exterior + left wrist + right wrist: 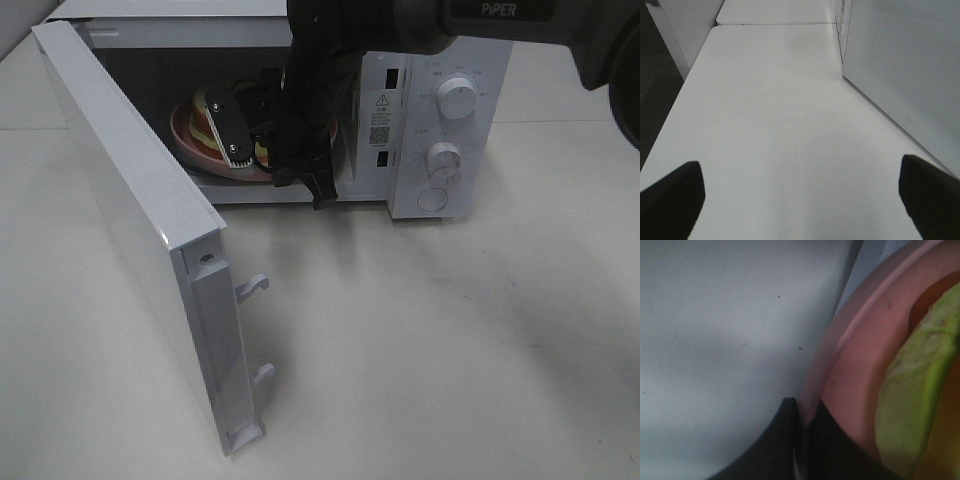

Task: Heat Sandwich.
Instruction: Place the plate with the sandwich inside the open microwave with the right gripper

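Observation:
The sandwich [206, 122], with green lettuce [912, 390] showing, lies on a round pink plate [186, 138] inside the open microwave [400, 120]. My right arm [310, 90] reaches into the cavity. In the right wrist view my right gripper [802, 407] is shut on the plate's rim [840, 350], the dark fingers [782, 440] pinching it from both sides above the white table in front of the microwave. My left gripper [800, 197] stands open over the bare white table [770, 100] beside the microwave's outer wall [905, 65], with nothing between its fingers.
The microwave door [130, 200] swings out far to the left, its latch hooks [255, 285] pointing to the right. Two knobs [457, 100] sit on the panel to the right. The table edge [675, 115] drops to a dark floor.

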Available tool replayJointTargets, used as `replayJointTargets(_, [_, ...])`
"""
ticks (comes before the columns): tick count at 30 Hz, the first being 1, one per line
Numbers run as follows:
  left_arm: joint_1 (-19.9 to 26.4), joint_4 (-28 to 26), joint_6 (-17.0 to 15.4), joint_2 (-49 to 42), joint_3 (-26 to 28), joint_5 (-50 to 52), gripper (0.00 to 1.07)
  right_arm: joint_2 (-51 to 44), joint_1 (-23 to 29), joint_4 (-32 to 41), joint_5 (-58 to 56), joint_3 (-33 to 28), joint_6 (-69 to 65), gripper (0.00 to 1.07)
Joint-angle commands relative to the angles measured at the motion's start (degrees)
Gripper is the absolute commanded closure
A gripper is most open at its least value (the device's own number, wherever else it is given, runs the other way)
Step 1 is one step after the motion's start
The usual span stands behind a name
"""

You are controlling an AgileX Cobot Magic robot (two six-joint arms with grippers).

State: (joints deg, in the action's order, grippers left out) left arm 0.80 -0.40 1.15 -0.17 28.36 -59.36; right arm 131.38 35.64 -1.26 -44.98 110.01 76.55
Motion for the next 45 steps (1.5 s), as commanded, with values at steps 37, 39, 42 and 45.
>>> replayJointTargets(37, [0.17,-0.34,-0.11,-1.55,-0.11,0.40,0.03,4.64,-2.23,-0.23,6.59,4.81,-10.20,0.37])
replayJointTargets(39, [0.17,-0.34,-0.11,-1.55,-0.11,0.40,0.03,4.47,-2.18,-0.23,6.59,4.81,-11.97,0.37])
replayJointTargets(42, [0.17,-0.34,-0.11,-1.55,-0.11,0.40,0.03,4.13,-2.18,-0.23,6.65,4.70,-13.01,0.37])
replayJointTargets(45, [0.17,-0.34,-0.11,-1.55,-0.11,0.40,0.03,3.15,-2.06,-0.23,6.65,4.30,-14.21,0.35])
